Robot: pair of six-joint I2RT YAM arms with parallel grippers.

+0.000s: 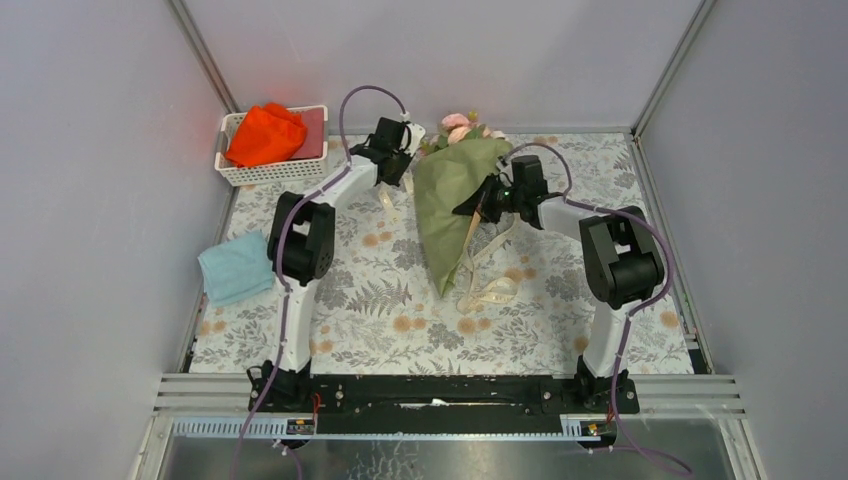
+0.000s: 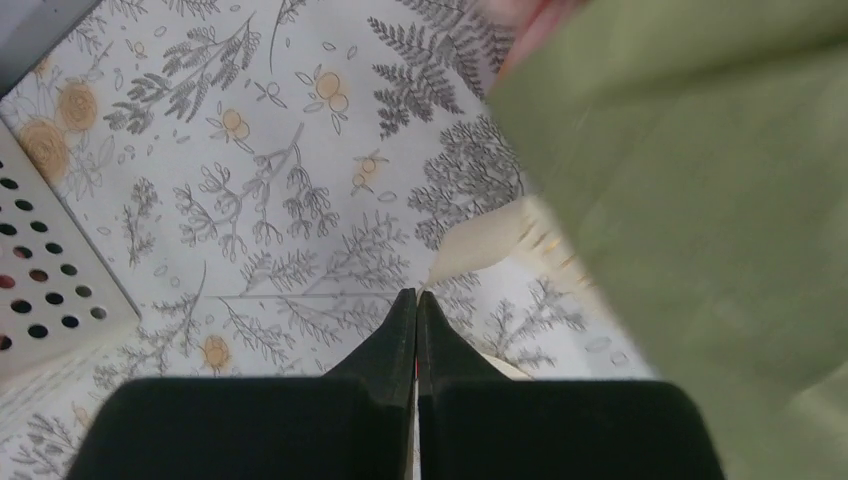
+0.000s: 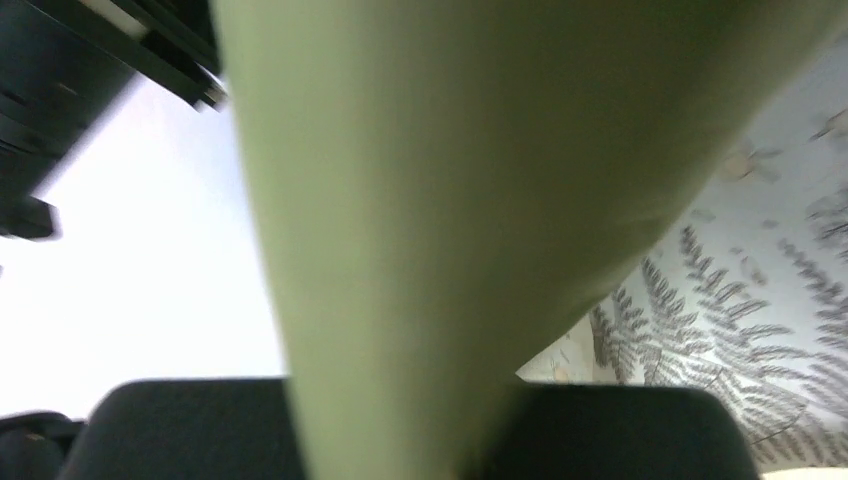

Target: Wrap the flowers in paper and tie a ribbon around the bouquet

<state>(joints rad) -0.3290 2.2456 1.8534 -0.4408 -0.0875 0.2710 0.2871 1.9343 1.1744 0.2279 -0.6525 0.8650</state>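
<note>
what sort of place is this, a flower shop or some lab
Probably a robot test cell, not a shop: plain grey panel walls surround a floral tablecloth, and a left arm and right arm are bolted to a rail.

Matt olive-green paper [image 1: 450, 200] and cream ribbon [image 1: 495, 292] lie on smooth printed tablecloth [image 1: 380, 300], a perforated white plastic basket [image 1: 262, 176] left of the paper.

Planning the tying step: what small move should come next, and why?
Probably the left hand carries its pinched ribbon over the bouquet, which the right hand grips; the ribbon lies loose, not yet wrapped.
</note>
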